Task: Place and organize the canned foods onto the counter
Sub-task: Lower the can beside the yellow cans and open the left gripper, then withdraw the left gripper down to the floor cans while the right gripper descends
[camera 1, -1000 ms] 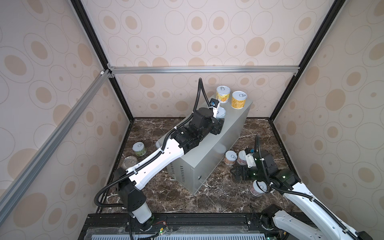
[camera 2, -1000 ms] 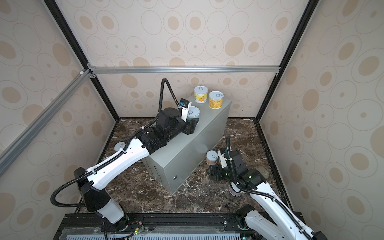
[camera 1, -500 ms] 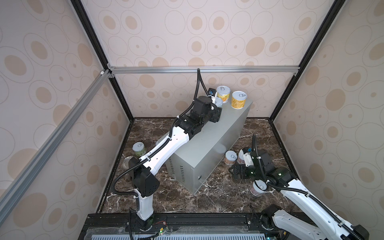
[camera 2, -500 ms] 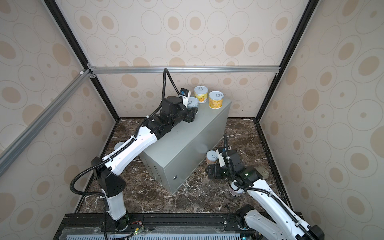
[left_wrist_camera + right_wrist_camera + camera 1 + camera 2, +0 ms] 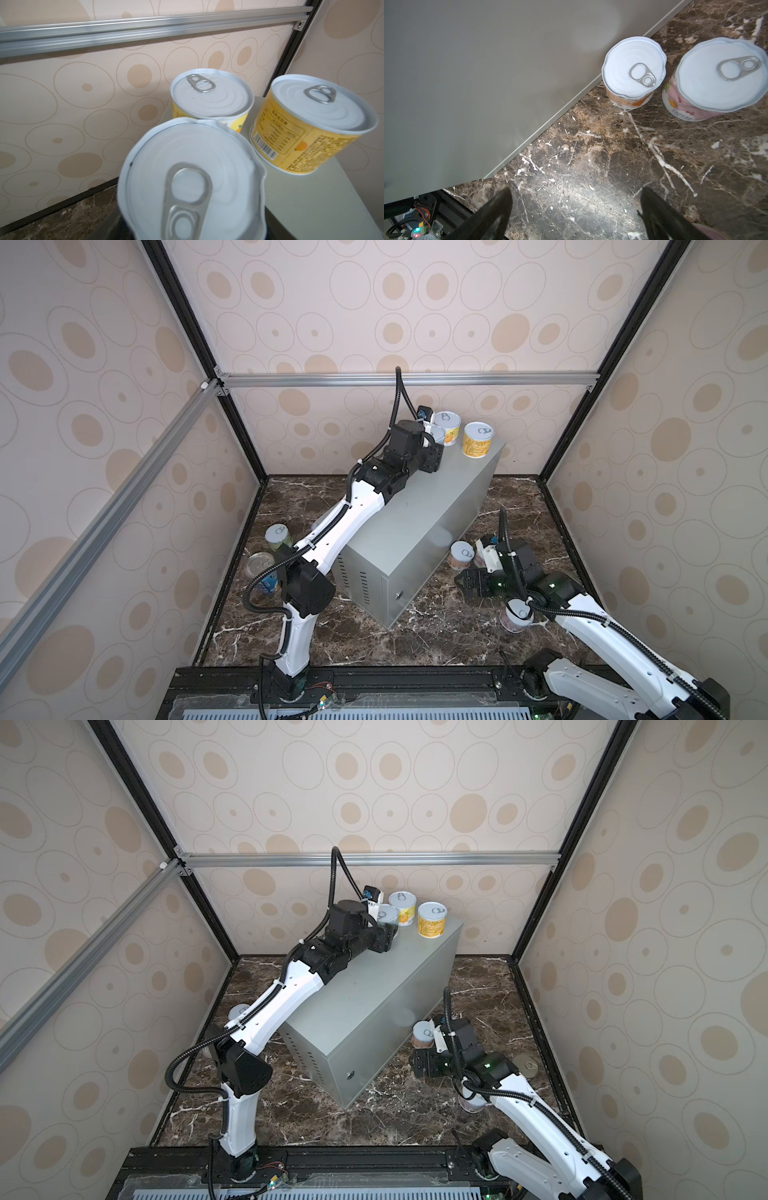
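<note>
The counter (image 5: pixel 415 522) is a tall grey metal box set diagonally on the marble floor. Two yellow-labelled cans (image 5: pixel 447 428) (image 5: pixel 478 439) stand on its far end. My left gripper (image 5: pixel 432 445) is shut on a third pale-lidded can (image 5: pixel 435 435) at the counter's far left edge, close beside the nearer yellow can (image 5: pixel 209 93). That held can's lid (image 5: pixel 191 178) hides the fingers, and I cannot tell whether it rests on the counter. My right gripper (image 5: pixel 575 193) hangs open and empty over the floor, short of an orange-labelled can (image 5: pixel 633 70) and a pink-labelled can (image 5: pixel 716 81).
Two cans (image 5: pixel 277 535) (image 5: pixel 261 566) stand on the floor left of the counter, partly behind my left arm. Another can (image 5: pixel 515 614) sits under my right forearm, and one more (image 5: pixel 525 1065) is near the right wall. Patterned walls close in on three sides.
My left arm has stretched out and carried its can along the counter top to the far end beside the yellow cans. The right gripper has crept slightly left, still open.
</note>
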